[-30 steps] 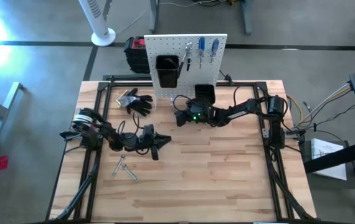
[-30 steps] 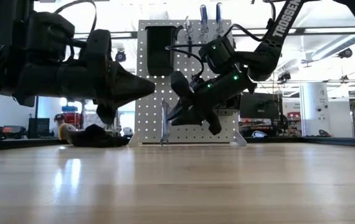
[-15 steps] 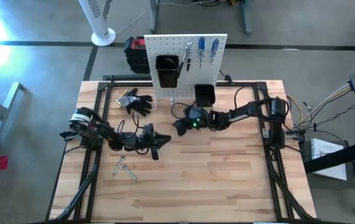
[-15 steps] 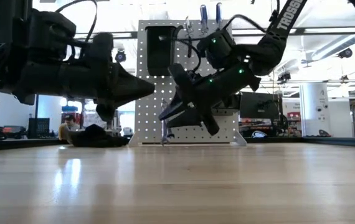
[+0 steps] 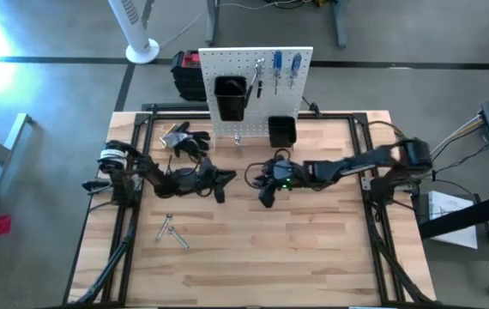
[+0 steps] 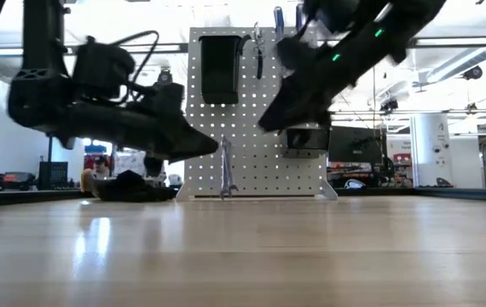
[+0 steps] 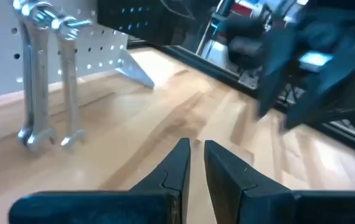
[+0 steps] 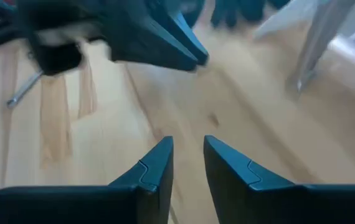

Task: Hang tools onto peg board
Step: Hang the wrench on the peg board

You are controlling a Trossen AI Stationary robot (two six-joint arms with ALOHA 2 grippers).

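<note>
The white peg board stands at the table's far edge with blue-handled screwdrivers and pliers hung near its top. Three silver wrenches hang by their top ends from pegs low on the board. More silver tools lie flat on the table at the near left. My left gripper hovers level in front of the board, shut and empty. My right gripper hangs above the table's middle, tilted down, slightly open and empty.
Black work gloves lie left of the board's foot. One black bin hangs on the board and another sits at its base. The two grippers are close together at mid-table. Bare wood lies toward the near edge.
My right gripper has drawn back from the foot of the peg board toward the table's near edge, rising and rolling as it went. My left gripper has swung toward the far edge, closer to the board. The hung wrenches have stayed on their pegs.
</note>
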